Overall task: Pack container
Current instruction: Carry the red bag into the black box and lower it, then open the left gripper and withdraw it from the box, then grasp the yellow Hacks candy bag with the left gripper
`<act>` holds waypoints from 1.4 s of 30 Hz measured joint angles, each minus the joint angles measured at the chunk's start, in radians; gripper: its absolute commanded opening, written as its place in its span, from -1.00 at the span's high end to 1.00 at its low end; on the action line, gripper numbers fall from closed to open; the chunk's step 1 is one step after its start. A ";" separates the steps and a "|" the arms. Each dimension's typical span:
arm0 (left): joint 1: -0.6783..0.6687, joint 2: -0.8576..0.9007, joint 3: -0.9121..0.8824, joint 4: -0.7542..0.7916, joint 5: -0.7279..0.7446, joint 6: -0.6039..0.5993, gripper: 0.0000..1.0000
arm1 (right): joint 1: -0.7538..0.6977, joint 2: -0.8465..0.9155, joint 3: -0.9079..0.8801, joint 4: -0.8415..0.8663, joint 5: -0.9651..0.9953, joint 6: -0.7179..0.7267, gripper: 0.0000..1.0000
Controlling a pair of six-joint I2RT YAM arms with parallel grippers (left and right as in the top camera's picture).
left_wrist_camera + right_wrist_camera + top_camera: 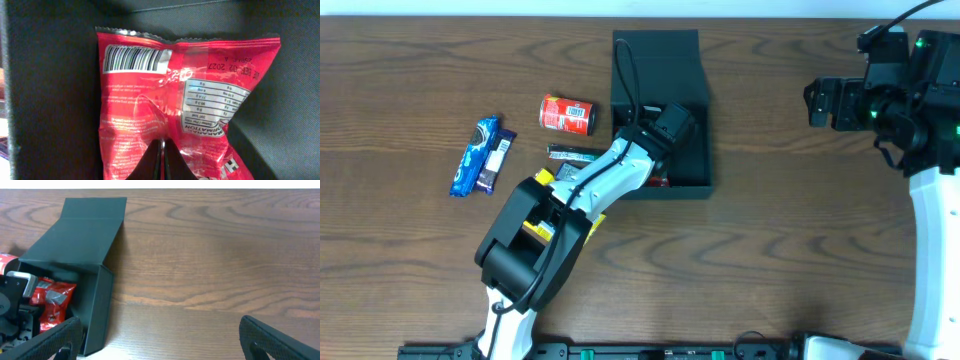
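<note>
**Red packet could slip or land crooked**

The container [695, 150] sits open near the far edge of the desk [800, 220], about midway along, w/ its lid flap [658, 60] laid back toward that edge. The left pincer [162, 145] is down inside it, shut tight on the middle of a red snack packet [185, 95]. Can't tell if the packet is on the box floor yet.

What could go wrong: the pincer has only a small pinch of crinkly bag, so it could slip out early & land crooked or lean on a wall. If the bag sticks when the pincer lets go, it may get pulled back out. The left arm [610, 180] leans over the box's near wall, so a bump could shove the light box.

Around: a red can [567, 114] just beside the box, on its left. A thin green bar [575, 152] lies nearer the front edge. A yellow packet [545, 176] is partly under the arm, so the arm blocks it. An Oreo pack [473, 157] & a dark bar [498, 158] lie toward the left edge. The right pincer [160, 325] is wide open, holds nothing & is far off by the right edge.
</note>
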 measured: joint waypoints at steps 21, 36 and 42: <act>0.234 -0.324 0.068 -0.298 -0.219 -0.081 0.88 | 0.000 0.000 0.000 0.000 -0.001 0.000 -0.98; 0.378 -0.327 -0.239 -0.321 0.140 -0.294 0.88 | 0.000 0.000 0.000 -0.007 -0.001 0.000 -0.98; 0.378 -0.452 -0.394 -0.214 0.209 -0.314 0.88 | 0.000 0.000 0.000 -0.001 -0.003 0.000 -0.99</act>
